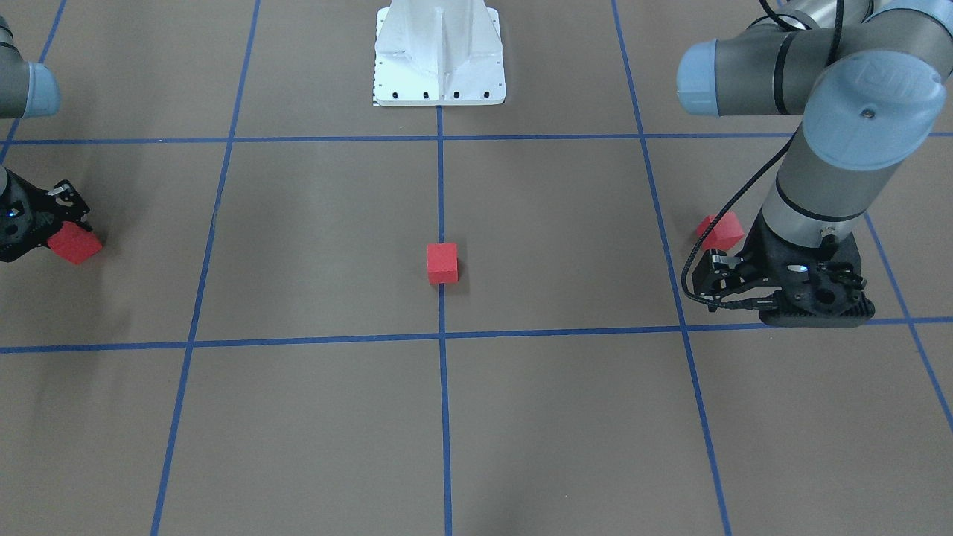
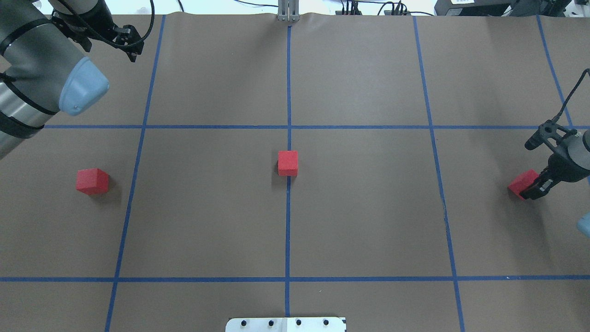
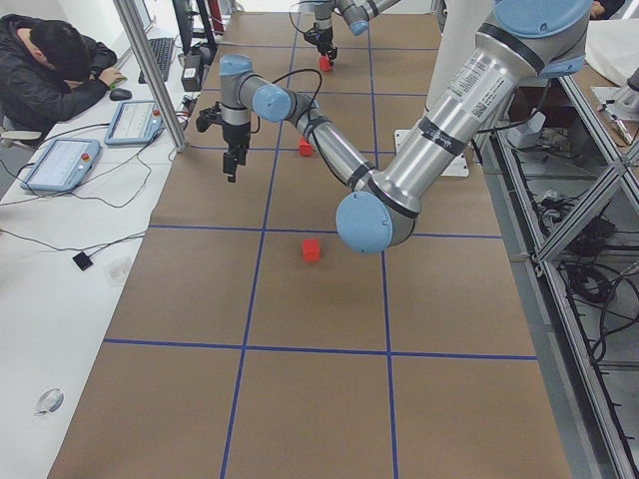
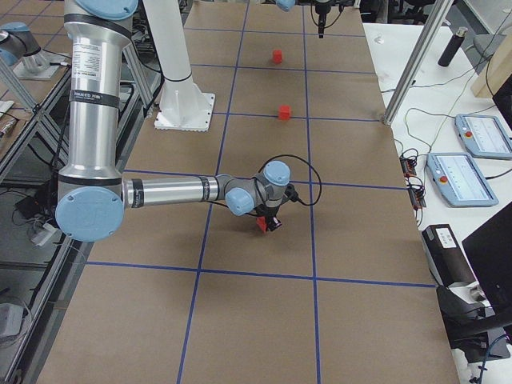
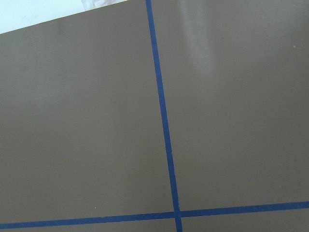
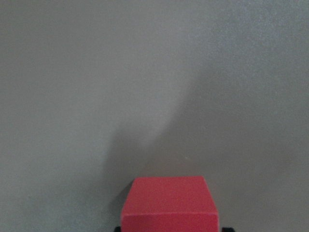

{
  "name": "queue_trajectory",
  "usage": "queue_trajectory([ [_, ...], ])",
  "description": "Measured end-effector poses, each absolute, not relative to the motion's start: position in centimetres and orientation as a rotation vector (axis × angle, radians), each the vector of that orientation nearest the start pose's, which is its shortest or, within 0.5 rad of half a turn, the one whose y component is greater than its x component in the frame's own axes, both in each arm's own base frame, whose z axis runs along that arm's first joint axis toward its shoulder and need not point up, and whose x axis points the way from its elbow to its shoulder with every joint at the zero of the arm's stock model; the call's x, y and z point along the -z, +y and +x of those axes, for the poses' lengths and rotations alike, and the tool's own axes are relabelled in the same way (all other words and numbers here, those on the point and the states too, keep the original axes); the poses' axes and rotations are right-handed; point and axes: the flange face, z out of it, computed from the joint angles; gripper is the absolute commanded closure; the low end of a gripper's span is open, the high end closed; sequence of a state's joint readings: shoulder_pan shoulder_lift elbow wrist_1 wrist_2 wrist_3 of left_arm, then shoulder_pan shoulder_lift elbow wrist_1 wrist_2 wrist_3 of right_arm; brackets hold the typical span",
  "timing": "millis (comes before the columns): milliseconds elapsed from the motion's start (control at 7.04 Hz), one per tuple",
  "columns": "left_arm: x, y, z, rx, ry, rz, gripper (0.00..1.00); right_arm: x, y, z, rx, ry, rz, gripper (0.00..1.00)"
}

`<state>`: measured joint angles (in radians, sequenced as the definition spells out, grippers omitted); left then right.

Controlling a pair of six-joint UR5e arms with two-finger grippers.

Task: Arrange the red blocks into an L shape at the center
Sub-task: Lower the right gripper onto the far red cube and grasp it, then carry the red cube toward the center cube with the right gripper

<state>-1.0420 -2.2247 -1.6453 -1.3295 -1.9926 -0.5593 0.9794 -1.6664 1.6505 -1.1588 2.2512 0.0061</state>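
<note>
The worktop (image 2: 368, 207) is matte brown, ruled into a grid by blue tape (image 2: 288, 92). The centre block (image 2: 288, 163), left block (image 2: 92, 180) and right block (image 2: 522, 183) are all the same plain matte red. The left arm (image 2: 27, 69) and right arm (image 4: 92, 104) are silver-grey with pale blue caps and black bands; the left gripper (image 3: 230, 172) and right gripper (image 2: 533, 192) are black. The pedestal (image 1: 439, 59) is white, dotted with black bolt holes.

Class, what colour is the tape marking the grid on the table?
The tape is blue, clearest in the overhead view.
</note>
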Motion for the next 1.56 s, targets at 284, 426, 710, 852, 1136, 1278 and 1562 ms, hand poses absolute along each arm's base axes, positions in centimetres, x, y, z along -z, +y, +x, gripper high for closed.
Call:
queue_trajectory([
  [284, -27.2, -63.6, 26.5, -0.073, 0.603, 0.198, 0.00, -60.7, -43.7, -20.1, 0.679, -0.789, 0.170, 1.00],
  [426, -27.3, -63.6, 26.5, -0.074, 0.603, 0.198, 0.00, -58.4, -44.3, -19.3, 0.657, -0.796, 0.169, 1.00],
  [710, -27.9, -63.6, 26.3, -0.084, 0.597, 0.195, 0.00, -49.4, -48.2, -19.6, 0.606, -0.781, 0.133, 1.00],
  [852, -28.5, -63.7, 26.0, -0.098, 0.590, 0.193, 0.00, -43.8, -50.7, -21.1, 0.595, -0.761, 0.107, 1.00],
  [1136, -31.1, -64.2, 25.5, -0.117, 0.563, 0.165, 0.00, -34.6, -52.1, -26.5, 0.513, -0.747, 0.049, 1.00],
  [1278, -33.5, -64.4, 24.3, -0.137, 0.548, 0.152, 0.00, -29.9, -51.1, -31.1, 0.392, -0.763, -0.001, 1.00],
  [1562, -39.5, -63.0, 22.2, -0.158, 0.597, 0.133, 0.00, -22.3, -47.7, -39.1, 0.212, -0.839, -0.051, 1.00],
])
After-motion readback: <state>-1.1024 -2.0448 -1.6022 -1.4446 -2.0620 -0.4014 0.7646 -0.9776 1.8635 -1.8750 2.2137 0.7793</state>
